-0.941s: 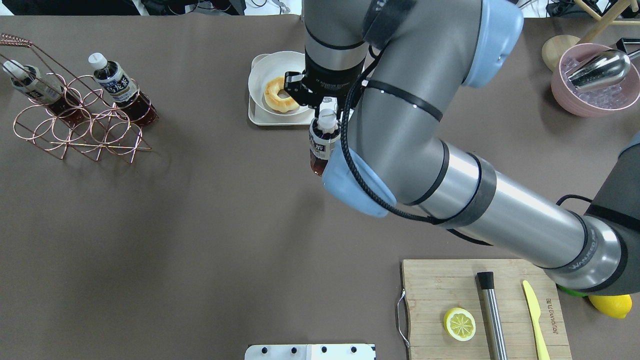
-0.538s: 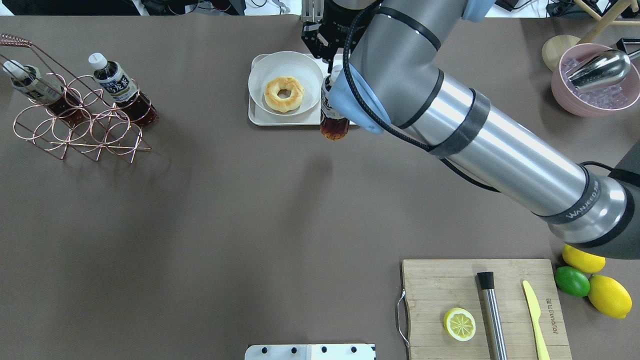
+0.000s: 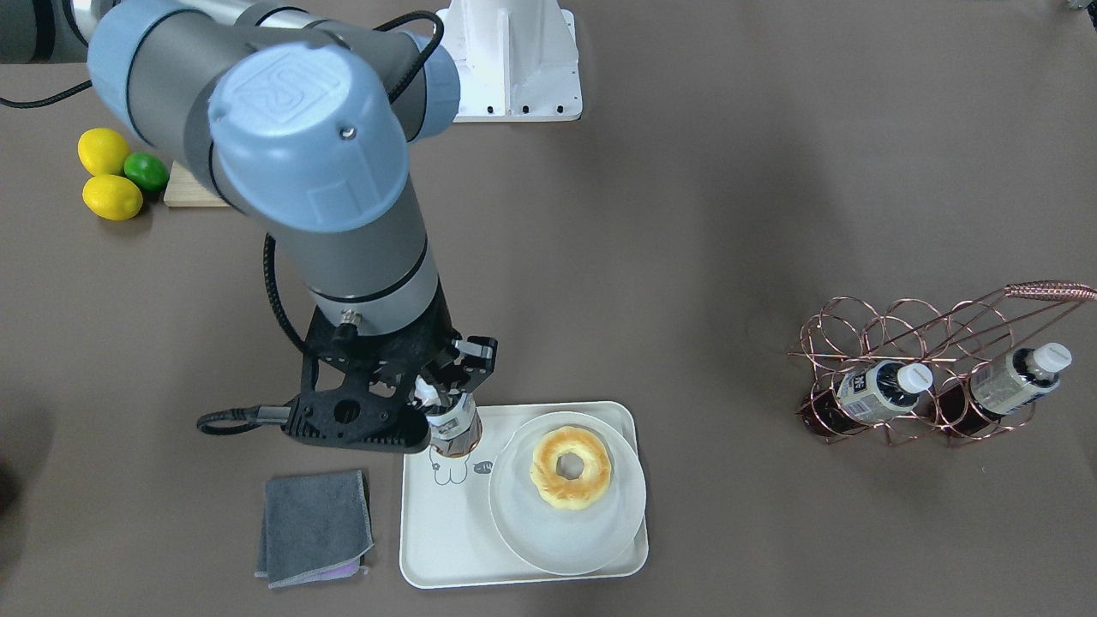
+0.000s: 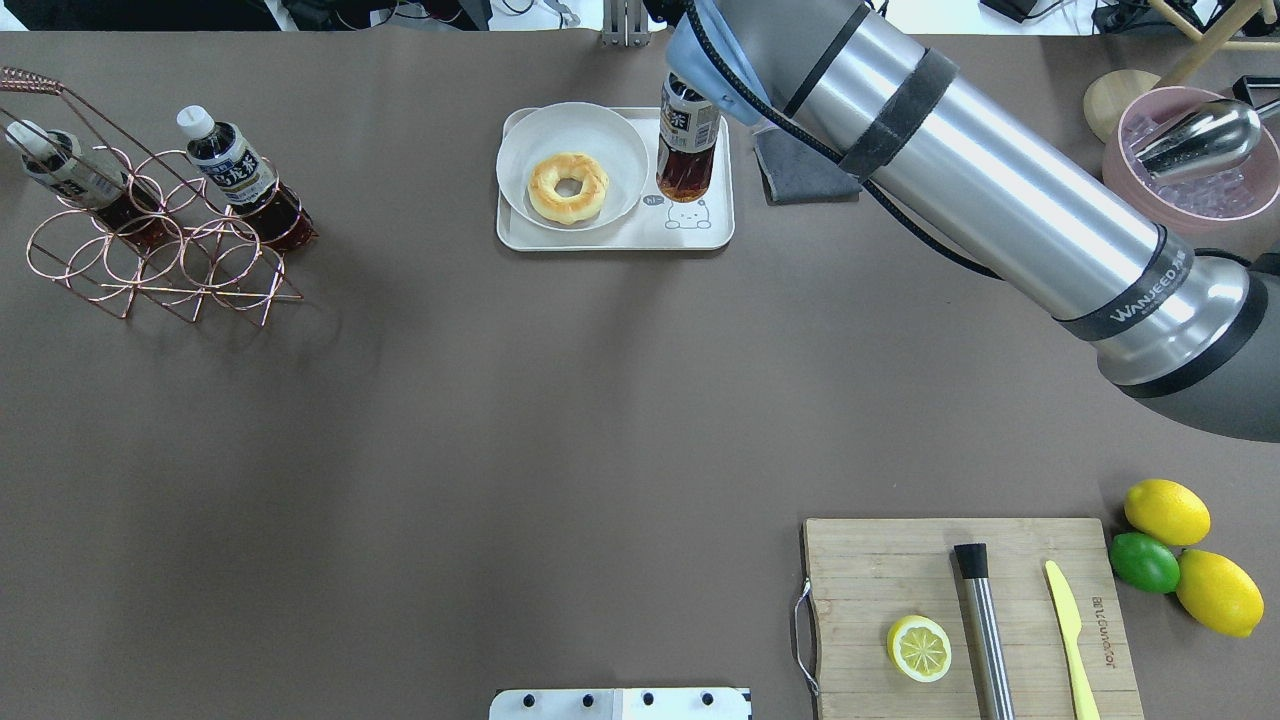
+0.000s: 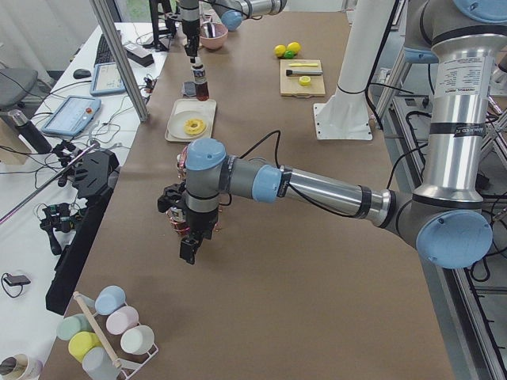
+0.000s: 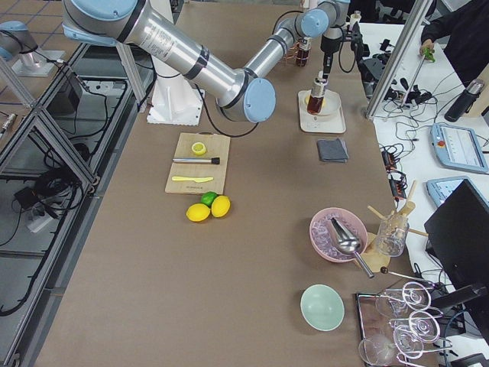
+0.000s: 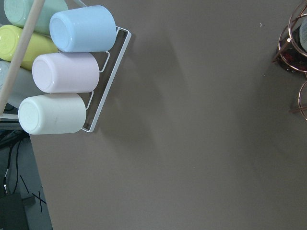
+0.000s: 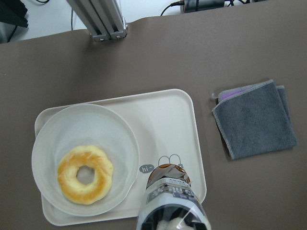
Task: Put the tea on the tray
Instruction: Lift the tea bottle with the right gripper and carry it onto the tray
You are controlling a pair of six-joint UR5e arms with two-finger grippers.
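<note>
Right arm reaching forward, wrist vertical; right gripper [image 3: 434, 397] pointing down, fingers closed on the neck of the tea [image 4: 686, 150]. Left gripper [image 5: 190, 247] high, apparently pointing down; finger state unreadable.

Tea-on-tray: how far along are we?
Done: the tea is over the tray, beside the doughnut plate. In hand: the right gripper grips it at the cap, upright. Left: set it down if its base isn't already touching (cannot tell), open, retreat.
</note>
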